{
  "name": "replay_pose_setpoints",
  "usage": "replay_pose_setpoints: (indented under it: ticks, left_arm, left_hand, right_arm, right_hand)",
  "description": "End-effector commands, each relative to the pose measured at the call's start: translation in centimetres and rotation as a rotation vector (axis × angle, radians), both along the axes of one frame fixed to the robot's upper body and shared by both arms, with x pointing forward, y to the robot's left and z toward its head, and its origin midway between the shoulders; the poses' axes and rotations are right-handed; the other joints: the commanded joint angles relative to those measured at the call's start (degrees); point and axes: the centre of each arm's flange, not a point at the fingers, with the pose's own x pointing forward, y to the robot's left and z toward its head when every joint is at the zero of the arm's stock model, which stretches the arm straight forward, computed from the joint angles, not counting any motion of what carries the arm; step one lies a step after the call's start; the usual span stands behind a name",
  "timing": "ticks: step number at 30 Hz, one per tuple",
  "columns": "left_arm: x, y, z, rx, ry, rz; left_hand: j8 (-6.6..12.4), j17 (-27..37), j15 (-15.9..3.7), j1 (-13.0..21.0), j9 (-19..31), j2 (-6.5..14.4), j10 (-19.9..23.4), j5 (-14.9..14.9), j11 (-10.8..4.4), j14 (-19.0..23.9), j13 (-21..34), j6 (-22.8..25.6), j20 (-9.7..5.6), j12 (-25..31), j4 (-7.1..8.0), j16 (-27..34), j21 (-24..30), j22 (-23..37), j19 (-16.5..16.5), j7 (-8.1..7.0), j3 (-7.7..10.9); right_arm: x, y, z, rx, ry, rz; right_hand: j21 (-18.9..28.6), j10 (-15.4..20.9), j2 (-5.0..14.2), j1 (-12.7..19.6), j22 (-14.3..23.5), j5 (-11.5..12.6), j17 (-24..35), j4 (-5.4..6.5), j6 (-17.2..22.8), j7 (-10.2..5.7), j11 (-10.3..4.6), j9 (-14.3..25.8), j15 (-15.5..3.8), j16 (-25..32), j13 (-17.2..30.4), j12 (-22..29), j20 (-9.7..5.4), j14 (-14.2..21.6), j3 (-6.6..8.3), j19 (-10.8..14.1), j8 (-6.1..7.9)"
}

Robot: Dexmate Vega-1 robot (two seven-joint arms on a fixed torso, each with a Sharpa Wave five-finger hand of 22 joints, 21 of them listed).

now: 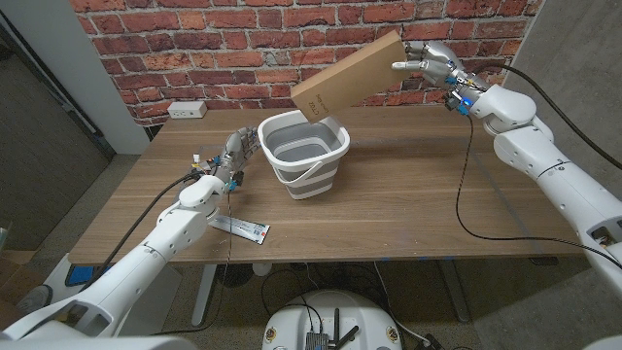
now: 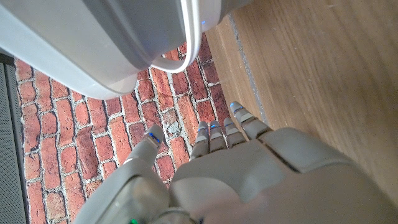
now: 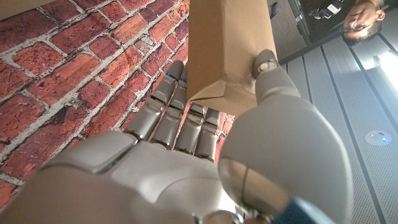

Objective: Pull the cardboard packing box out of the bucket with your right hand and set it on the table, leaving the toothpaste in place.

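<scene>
The right hand (image 1: 431, 64) grips the box (image 1: 348, 75) by its upper end, tilted above the bucket (image 1: 303, 154). The left hand (image 1: 231, 157) stands open beside the bucket; toothpaste (image 1: 239, 227) lies on the counter (image 1: 418, 194).

wooden table (image 1: 408, 204), bucket (image 1: 304, 156), toothpaste (image 1: 241, 227), power strip (image 1: 188, 109)

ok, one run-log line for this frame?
phase: lift | right robot hand: holds brown cardboard packing box, tilted above grey-white bucket | left robot hand: beside bucket | toothpaste box: on table

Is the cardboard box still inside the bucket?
Almost out. The right hand holds the cardboard box tilted in the air, its low corner just over the bucket rim.
</scene>
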Motion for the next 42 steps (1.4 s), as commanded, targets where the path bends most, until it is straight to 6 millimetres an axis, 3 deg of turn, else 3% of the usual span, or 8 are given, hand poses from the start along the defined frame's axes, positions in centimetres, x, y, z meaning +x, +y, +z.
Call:
replay_pose_setpoints:
  ticks: [1, 13, 23, 42]
  left_arm:
    - [-0.1, -0.2, -0.3, -0.004, 0.012, 0.000]
    - [-0.1, -0.2, -0.3, -0.009, 0.010, 0.000]
    - [-0.1, 0.2, 0.5, 0.004, 0.003, 0.010]
    - [0.0, 0.0, 0.8, 0.008, 0.003, 0.009]
  left_hand:
    - [0.12, 0.1, 0.38, -0.4, 0.2, 3.3, 0.3, -0.1, 0.42, 0.3, 0.1, 0.6, -1.92, -0.1, 0.17, 0.0, 0.0, 0.2, 0.5, 0.02, 0.26]
    - [0.12, 0.2, 0.38, -0.4, 0.2, 3.3, 0.3, -0.1, 0.40, 0.3, 0.1, 0.6, -1.90, -0.1, 0.19, 0.0, 0.0, 0.2, 0.4, 0.07, 0.30]
    - [0.14, 0.2, 0.38, -0.4, 0.2, 3.3, 0.3, -0.1, 0.45, 0.3, 0.1, 0.6, -1.85, -0.1, 0.18, 0.0, 0.0, 0.2, 0.4, 0.00, 0.33]
    - [0.12, 0.1, 0.44, -0.4, 0.2, 3.3, 0.3, -0.1, 0.53, 0.3, 0.1, 0.6, -1.88, -0.1, 0.16, 0.0, 0.0, 0.2, 0.4, 0.09, 0.41]
  right_arm:
    - [1.2, -0.5, -2.4, 0.149, 0.062, 0.080]
    - [1.9, -1.2, -3.0, 0.218, 0.082, 0.098]
    - [2.3, -3.3, -4.5, 0.298, 0.100, 0.057]
    - [2.0, -7.1, -5.6, 0.361, 0.102, -0.015]
  right_hand:
    - [0.4, 5.1, 8.24, 7.1, 0.3, 0.4, 0.3, 0.22, 8.4, -3.92, -3.98, 0.6, -8.23, 0.5, 0.1, 0.6, -7.38, 1.0, 0.20, 0.9, 0.46]
    - [0.7, 5.6, 8.30, 7.1, 0.4, 0.6, 0.4, 0.19, 9.2, -3.55, -3.93, 0.6, -8.24, 0.6, 0.0, 0.6, -7.57, 1.8, 0.15, 1.5, 0.50]
    - [0.8, 5.7, 8.21, 7.2, 0.4, 0.8, 0.4, 0.09, 9.3, -3.50, -3.81, 0.6, -8.31, 0.4, 0.0, 0.5, -7.69, 2.1, 0.11, 1.6, 0.29]
    - [0.8, 5.8, 8.20, 7.2, 0.5, 1.1, 0.4, 0.09, 9.6, -3.77, -3.91, 0.6, -8.28, 0.0, 0.1, 0.3, -7.76, 2.5, 0.04, 1.4, 0.01]
